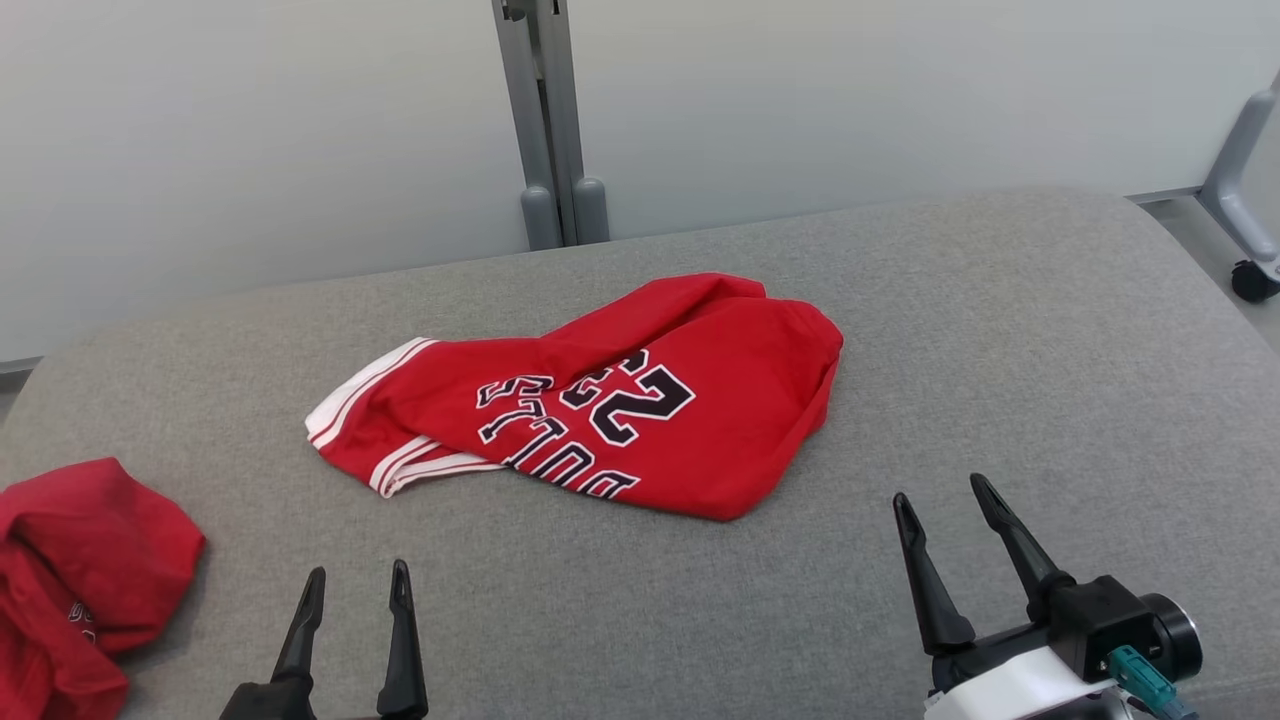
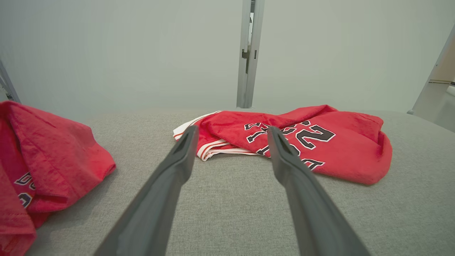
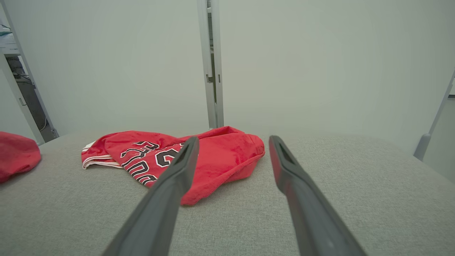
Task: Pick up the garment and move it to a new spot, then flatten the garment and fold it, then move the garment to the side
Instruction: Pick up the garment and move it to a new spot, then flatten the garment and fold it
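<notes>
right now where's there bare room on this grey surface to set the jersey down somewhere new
Widest bare patch: right of the jersey, out to the right edge of the grey surface, beyond the right gripper. A narrower bare strip runs between the jersey and the left gripper. Crowded: the near left corner, where a second red garment lies.

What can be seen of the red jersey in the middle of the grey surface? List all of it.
The red jersey lies crumpled and doubled over on the grey padded surface. Soft-looking fabric, white-striped trim at its left end, black white-edged letters and numerals facing up, upside down to the robot. Only the surface touches it; the left end effector and right end effector, both open, sit short of it.
</notes>
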Robot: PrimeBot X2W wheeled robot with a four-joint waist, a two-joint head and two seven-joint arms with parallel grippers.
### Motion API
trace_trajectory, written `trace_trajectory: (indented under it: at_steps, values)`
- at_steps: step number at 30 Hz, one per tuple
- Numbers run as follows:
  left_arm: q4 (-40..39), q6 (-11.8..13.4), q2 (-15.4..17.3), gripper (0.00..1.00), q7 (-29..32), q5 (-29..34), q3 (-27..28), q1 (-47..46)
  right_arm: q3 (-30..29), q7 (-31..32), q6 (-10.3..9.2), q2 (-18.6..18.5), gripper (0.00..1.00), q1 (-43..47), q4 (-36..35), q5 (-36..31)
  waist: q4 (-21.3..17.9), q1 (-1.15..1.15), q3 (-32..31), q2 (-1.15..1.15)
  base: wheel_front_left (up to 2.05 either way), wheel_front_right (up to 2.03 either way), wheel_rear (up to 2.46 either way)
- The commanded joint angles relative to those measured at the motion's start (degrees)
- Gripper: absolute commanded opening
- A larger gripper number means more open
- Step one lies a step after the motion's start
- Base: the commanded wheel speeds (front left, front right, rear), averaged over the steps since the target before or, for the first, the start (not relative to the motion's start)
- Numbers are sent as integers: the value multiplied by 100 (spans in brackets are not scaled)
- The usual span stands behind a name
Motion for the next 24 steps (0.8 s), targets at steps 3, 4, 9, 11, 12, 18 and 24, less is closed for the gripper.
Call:
trace_trajectory:
  at_steps: [3, 4, 9, 11, 12, 18, 24]
  values:
    - [16, 39, 11, 100, -1, -52, -21, -87, 7, 1, 1, 19, 100, 33, 33, 20, 57, 0, 0, 0, 0, 0, 0]
    - [16, 39, 11, 100, -1, -60, -25, -89, 8, 1, 1, 21, 100, 34, 36, 20, 68, 0, 0, 0, 0, 0, 0]
    - [31, 33, 10, 100, -1, -94, -50, -108, 26, 1, 1, 26, 100, 25, 44, 23, 121, 0, -4, 0, 0, 0, 0]
    - [46, 30, 10, 100, -1, -102, -58, -104, 35, 1, 1, 26, 100, 36, 50, 21, 134, 0, -17, 0, 0, 0, 0]
    - [55, 29, 10, 100, -1, -102, -62, -103, 40, 1, 1, 25, 100, 43, 52, 20, 141, 0, -22, 0, 0, 0, 0]
    - [29, 56, 10, 100, -1, -14, -100, -123, 74, 1, 1, 36, 100, 70, 40, -10, 177, 0, -39, 0, 0, 0, 0]
    - [28, 85, 10, 100, -1, 11, -136, -92, 98, 1, 1, 42, 100, 53, 69, 17, 186, 0, -65, 0, 0, 0, 0]
